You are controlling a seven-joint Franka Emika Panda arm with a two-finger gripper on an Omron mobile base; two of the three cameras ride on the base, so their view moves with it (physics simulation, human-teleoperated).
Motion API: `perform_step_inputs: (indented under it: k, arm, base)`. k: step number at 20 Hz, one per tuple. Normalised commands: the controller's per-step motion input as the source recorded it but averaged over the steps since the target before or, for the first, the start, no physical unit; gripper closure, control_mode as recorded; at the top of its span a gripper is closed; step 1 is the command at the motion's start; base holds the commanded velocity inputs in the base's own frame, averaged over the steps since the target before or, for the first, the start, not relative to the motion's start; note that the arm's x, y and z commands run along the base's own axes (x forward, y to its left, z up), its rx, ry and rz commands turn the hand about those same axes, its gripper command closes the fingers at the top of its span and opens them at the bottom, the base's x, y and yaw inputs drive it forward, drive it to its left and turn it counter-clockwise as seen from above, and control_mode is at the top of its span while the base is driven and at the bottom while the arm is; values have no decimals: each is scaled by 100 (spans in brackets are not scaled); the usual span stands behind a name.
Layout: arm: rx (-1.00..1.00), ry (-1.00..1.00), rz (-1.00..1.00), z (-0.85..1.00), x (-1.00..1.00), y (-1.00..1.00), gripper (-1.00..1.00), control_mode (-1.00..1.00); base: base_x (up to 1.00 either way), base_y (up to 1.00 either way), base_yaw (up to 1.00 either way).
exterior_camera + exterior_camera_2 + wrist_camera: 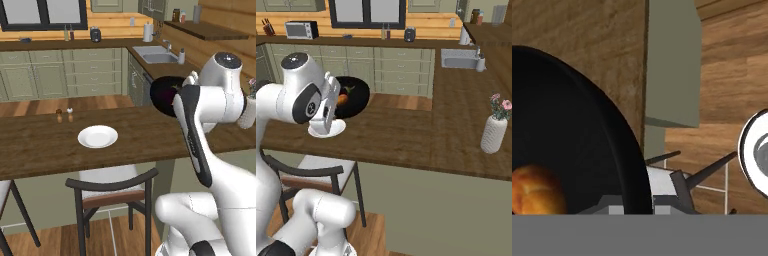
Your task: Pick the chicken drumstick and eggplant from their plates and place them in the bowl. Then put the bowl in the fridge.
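1. The bowl is off the counter and up in the air, tipped steeply so its dark inside faces the right base camera. In it lies the chicken drumstick, orange-brown against the black; the hand view shows the same piece low in the bowl.

2. A dark shape with a greenish tip sits just above the drumstick in the right base view — I take it for the eggplant, though it is small and nearly lost against the bowl.

3. So the loading looks done. The white plate stands bare on the near part of the counter; the tan plate I cannot find.

4. What is left, as I judge it: carry the bowl to the fridge and set it inside. With the bowl tilted this much, the food could slide toward the low rim on the way.

5. The gripper is hidden behind the wrist in both base views, and its tips are covered in the hand view. The jaws stand nearly together — clamped on the bowl's rim, judging by the bowl hanging at the hand with nothing else under it.
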Motion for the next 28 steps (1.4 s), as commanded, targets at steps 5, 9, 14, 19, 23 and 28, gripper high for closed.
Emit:
perform_step_inputs:
  k: [5, 9, 14, 19, 23, 28]
  arm:
    - [1, -1, -6, 0, -100, 6, 100, -100]
    - [2, 0, 5, 0, -100, 6, 100, -100]
    - [0, -1, 19, -12, -76, 5, 100, -100]
    - [-1, 3, -7, -24, -27, -20, 100, -100]
    - [-5, 8, -13, -30, -3, -12, 100, -100]
    - [0, 2, 0, -3, 2, 0, 100, -100]
  base:
    - [0, 0, 0]
    - [0, 0, 0]
    - [0, 0, 0]
    - [0, 0, 0]
    - [0, 0, 0]
    - [0, 0, 0]
